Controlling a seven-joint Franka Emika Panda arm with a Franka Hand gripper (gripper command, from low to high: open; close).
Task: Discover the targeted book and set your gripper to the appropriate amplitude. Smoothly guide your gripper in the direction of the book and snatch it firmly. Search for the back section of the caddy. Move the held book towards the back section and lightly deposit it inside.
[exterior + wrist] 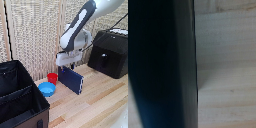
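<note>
The caddy [20, 95] sits well apart toward the exterior view's left. A blue bowl [47, 89] and red cup [52, 77] stand near the end effector [68, 64], directly above the upright book [70, 80] (grip unclear), bare desk [100, 100] beyond.

Illumination is bright, even and diffuse. Below the gripper [69, 64], the book [70, 80] casts a soft shadow. Both views are low-resolution; the wrist view is defocused.
</note>
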